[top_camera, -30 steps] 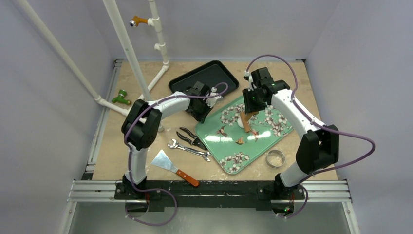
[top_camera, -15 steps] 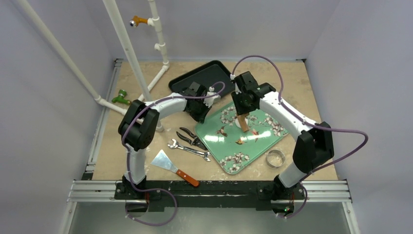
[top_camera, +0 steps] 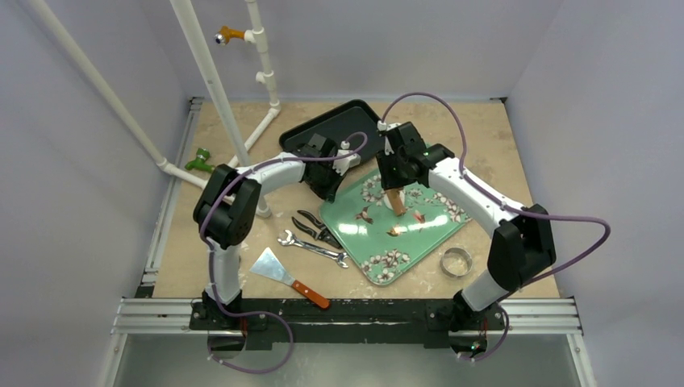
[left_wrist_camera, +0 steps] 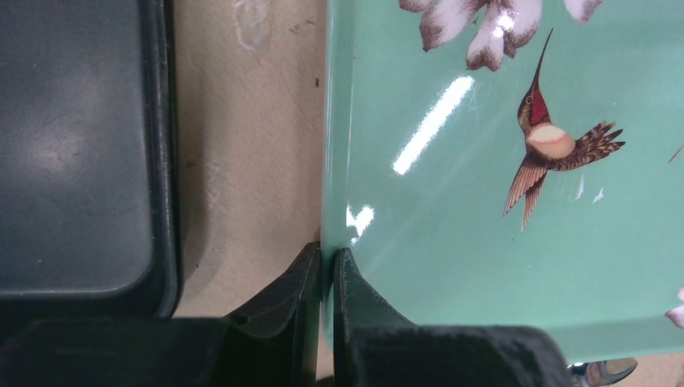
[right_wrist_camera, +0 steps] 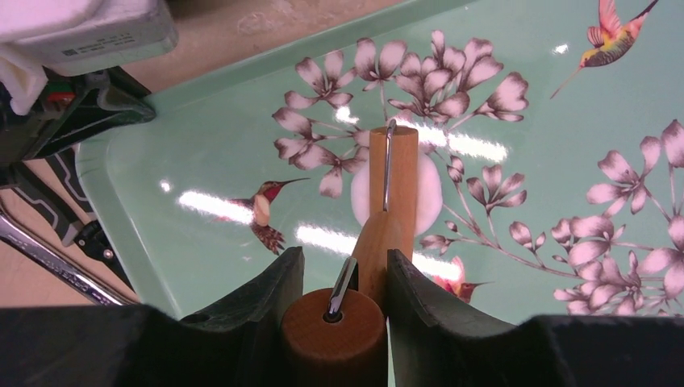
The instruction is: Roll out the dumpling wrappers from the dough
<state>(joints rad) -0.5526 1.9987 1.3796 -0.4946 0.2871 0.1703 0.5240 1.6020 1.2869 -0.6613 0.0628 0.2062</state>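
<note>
A thin white dough wrapper (right_wrist_camera: 428, 196) lies on the green flowered tray (top_camera: 419, 242), partly covered by the roller. My right gripper (top_camera: 394, 179) is shut on the handle of a small wooden roller (right_wrist_camera: 393, 173), its head resting on the wrapper. In the right wrist view the right gripper (right_wrist_camera: 344, 266) has both jaws pressed against the handle. My left gripper (top_camera: 327, 184) is shut on the green tray's far left rim; in the left wrist view the left gripper (left_wrist_camera: 327, 258) pinches that rim (left_wrist_camera: 335, 161).
A black tray (top_camera: 339, 125) lies behind the green one, close to my left gripper. Pliers (top_camera: 316, 228), a wrench (top_camera: 310, 247) and a scraper (top_camera: 286, 276) lie to the left. A metal ring cutter (top_camera: 456, 261) sits near right. White pipes (top_camera: 214, 81) rise far left.
My right gripper has moved left with the roller across the green tray. The tray and my left gripper have shifted slightly left.
</note>
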